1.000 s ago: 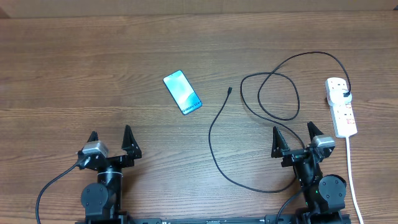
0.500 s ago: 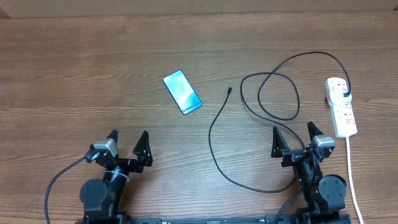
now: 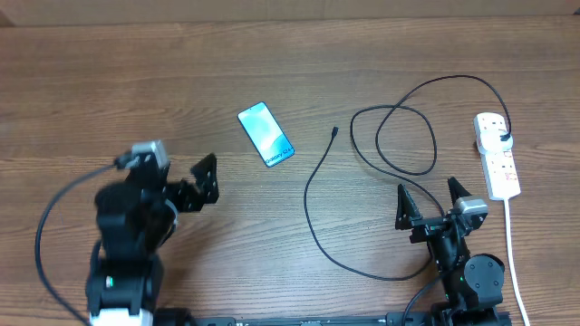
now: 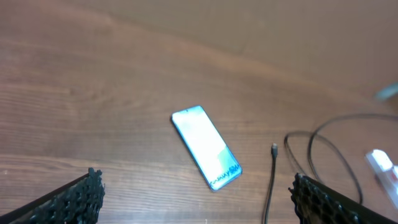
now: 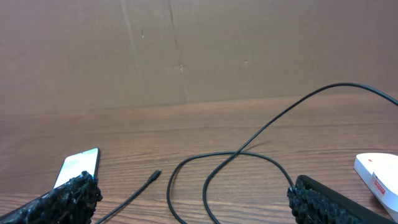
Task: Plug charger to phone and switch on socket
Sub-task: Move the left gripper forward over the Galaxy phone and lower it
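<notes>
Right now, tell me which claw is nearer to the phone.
Left. The left claw hangs open just below and left of the phone in the overhead view, not touching it. The right claw sits open on the other side, beyond the cable.

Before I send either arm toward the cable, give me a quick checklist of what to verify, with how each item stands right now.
1. Left gripper open and empty: ok.
2. Right gripper open and empty: ok.
3. Slim smartphone with cyan-blue screen lying flat, screen up, on the wooden table, nothing on it: ok.
4. Small black connector of the thin black charger cable lying free, apart from the smartphone: ok.
5. Cable's far end at the white elongated power strip: appears plugged in, ok.
6. Whether the strip is switched on: cannot tell.
</notes>
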